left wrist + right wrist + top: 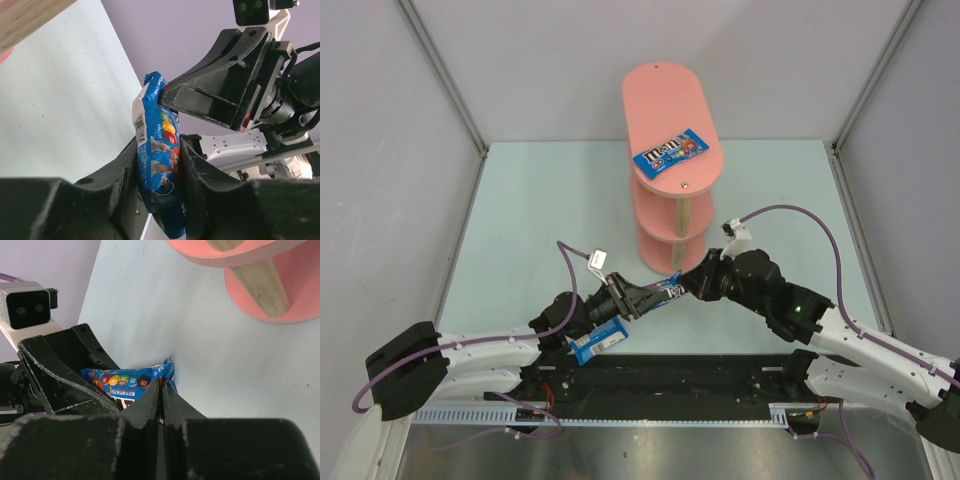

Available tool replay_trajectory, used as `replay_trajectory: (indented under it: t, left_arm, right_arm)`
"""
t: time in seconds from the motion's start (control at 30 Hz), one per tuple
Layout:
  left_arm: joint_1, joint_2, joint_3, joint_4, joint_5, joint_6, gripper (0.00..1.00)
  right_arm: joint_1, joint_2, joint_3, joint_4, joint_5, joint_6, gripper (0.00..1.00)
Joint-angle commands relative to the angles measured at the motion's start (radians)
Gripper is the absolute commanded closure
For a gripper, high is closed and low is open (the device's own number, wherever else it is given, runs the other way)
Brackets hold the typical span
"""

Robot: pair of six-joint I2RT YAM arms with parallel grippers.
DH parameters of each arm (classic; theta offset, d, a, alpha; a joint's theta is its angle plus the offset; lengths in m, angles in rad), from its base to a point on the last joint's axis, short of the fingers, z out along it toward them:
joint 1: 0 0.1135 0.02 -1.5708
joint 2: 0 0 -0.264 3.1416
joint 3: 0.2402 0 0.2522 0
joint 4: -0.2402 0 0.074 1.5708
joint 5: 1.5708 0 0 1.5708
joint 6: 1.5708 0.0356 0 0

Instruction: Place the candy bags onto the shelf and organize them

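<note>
left jaws part-closed, clamping a blue glossy flat M&M's packet point(154, 117) | right jaws shut, pinching its end | 2nd blue packet point(670, 153) on top board of pink 3-tier wooden-post shelf point(660, 95) | 3rd blue packet point(597, 343) seemingly on pale tabletop point(520, 230) under left arm point(490, 352)

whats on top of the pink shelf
One blue candy bag lies on the shelf's top board. The lower tiers are mostly covered by that board, so their contents cannot be seen.

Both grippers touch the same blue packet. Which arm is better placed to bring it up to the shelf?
Probably the right: the right gripper pinches the blue packet shut at its end and sits nearer the shelf.
</note>
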State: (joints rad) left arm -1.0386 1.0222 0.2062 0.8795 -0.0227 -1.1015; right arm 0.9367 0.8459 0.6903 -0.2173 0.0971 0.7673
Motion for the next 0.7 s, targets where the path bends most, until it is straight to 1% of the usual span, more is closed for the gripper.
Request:
replay_trajectory:
  t: [0.0,0.07,0.1,0.17,0.2,0.27,0.3,0.37,0.4,0.53,0.57,0.6,0.63,0.67]
  left_arm:
    - [-0.005,0.006,0.021,0.108,0.013,-0.026,0.67]
    - [-0.006,0.004,0.016,0.119,0.013,-0.027,0.71]
    - [-0.005,0.006,0.016,0.119,0.013,-0.027,0.72]
    - [-0.005,0.004,0.015,0.124,0.04,-0.026,0.72]
    - [-0.006,0.001,0.013,0.122,0.04,-0.026,0.73]
    - [-0.006,-0.008,0.01,0.124,0.041,-0.024,0.72]
    - [-0.006,-0.011,0.007,0.124,0.041,-0.024,0.73]
    - [-0.005,-0.019,-0.004,0.148,0.041,-0.026,0.72]
    - [-0.006,-0.02,-0.01,0.165,0.044,-0.032,0.73]
    - [-0.003,-0.007,-0.036,0.303,0.075,-0.043,0.73]
    - [-0.003,-0.001,-0.039,0.321,0.082,-0.044,0.74]
    - [-0.001,0.016,-0.042,0.343,0.092,-0.046,0.74]
    - [-0.001,0.028,-0.048,0.405,0.11,-0.049,0.74]
    - [0.002,0.042,-0.06,0.445,0.116,-0.054,0.74]
  right_arm:
    - [0.013,-0.028,0.043,0.068,-0.011,0.009,0.84]
    - [0.011,-0.039,0.043,0.065,-0.004,0.007,0.76]
    - [0.011,-0.042,0.043,0.062,0.001,0.009,0.7]
    - [0.011,-0.048,0.043,0.055,0.006,0.003,0.64]
    - [0.011,-0.054,0.043,0.05,0.015,-0.002,0.54]
    - [0.008,-0.068,0.043,0.032,0.024,-0.014,0.45]
    - [0.007,-0.073,0.043,0.024,0.029,-0.02,0.37]
    - [-0.007,-0.088,0.043,0.009,0.02,-0.051,0.31]
    - [-0.013,-0.093,0.041,0.01,-0.002,-0.062,0.26]
    - [-0.078,-0.128,0.023,0.033,-0.13,-0.088,0.21]
    - [-0.119,-0.134,0.017,0.036,-0.16,-0.089,0.2]
    - [-0.142,-0.151,0.003,0.05,-0.228,-0.088,0.2]
    - [-0.171,-0.159,-0.005,0.058,-0.268,-0.083,0.19]
    - [-0.23,-0.165,-0.015,0.068,-0.358,-0.076,0.19]
